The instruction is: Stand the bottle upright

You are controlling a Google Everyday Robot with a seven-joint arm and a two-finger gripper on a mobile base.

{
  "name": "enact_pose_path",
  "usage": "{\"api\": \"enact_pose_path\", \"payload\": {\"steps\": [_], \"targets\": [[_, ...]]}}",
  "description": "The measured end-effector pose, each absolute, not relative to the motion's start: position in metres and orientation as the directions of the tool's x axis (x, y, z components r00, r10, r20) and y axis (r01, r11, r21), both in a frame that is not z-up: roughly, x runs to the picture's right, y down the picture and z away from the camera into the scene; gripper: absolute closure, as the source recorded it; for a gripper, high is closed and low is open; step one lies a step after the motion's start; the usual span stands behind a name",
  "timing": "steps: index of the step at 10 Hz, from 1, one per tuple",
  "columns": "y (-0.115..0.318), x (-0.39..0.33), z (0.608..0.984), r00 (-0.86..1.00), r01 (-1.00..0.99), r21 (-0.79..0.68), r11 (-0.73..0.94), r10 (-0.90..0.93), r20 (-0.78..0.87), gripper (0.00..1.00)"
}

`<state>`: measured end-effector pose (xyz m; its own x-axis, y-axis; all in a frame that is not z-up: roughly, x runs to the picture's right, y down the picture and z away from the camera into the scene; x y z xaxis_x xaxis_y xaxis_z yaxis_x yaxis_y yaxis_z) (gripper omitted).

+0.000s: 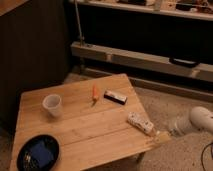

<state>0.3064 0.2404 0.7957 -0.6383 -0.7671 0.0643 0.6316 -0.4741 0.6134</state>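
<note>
bottle (140, 123) lying flat near table (90, 127) edge, gripper (161, 136) just beside it, jaws wide apart

Dim, warm light falls on the pale wooden slatted table (100, 125), while the dark panel (35, 45) behind sits in deep shadow. The gripper (161, 136) at the table's right edge glows yellowish

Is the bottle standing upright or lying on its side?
Lying: the bottle rests lengthwise on the table; the gripper is close beside it.
</note>
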Motion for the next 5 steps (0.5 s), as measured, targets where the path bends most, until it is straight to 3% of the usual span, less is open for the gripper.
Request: {"api": "enact_pose_path", "payload": {"steps": [5], "targets": [[0.247,0.305,0.809,-0.649,0.640,0.601,-0.480,-0.756,0.088,0.20]]}}
